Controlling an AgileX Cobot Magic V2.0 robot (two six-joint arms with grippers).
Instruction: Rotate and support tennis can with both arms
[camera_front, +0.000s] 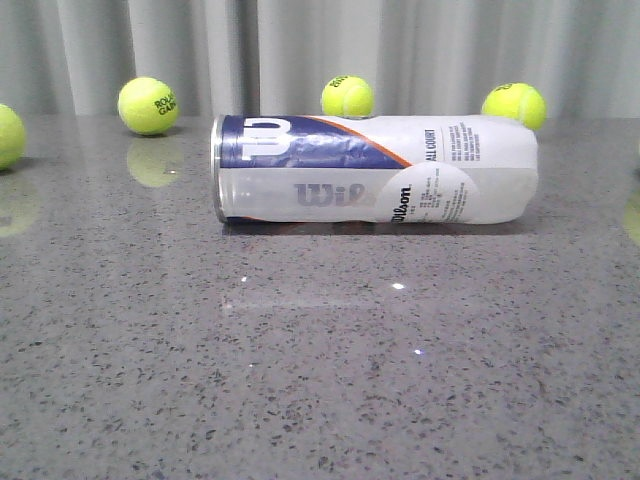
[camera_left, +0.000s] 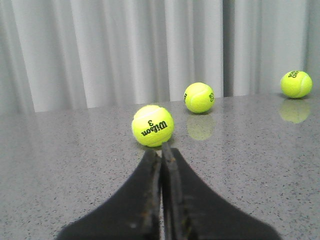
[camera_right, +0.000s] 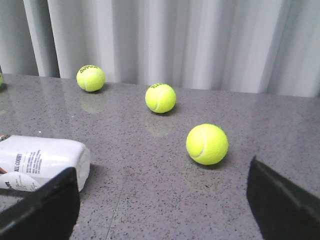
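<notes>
The tennis can (camera_front: 375, 168) lies on its side across the middle of the grey table, silver rim to the left, white and navy Wilson label facing me. No arm shows in the front view. In the right wrist view the can's closed end (camera_right: 42, 161) lies just beyond one finger; my right gripper (camera_right: 162, 197) is open wide over bare table. My left gripper (camera_left: 162, 152) is shut with nothing in it, its tips just short of a Wilson tennis ball (camera_left: 152, 125); the can is out of that view.
Loose tennis balls lie along the back by the grey curtain (camera_front: 148, 105) (camera_front: 347, 96) (camera_front: 514, 104), one at the left edge (camera_front: 8, 136). A ball (camera_right: 207, 144) sits ahead of the right gripper. More balls (camera_left: 199, 97) (camera_left: 296, 83) lie beyond the left gripper.
</notes>
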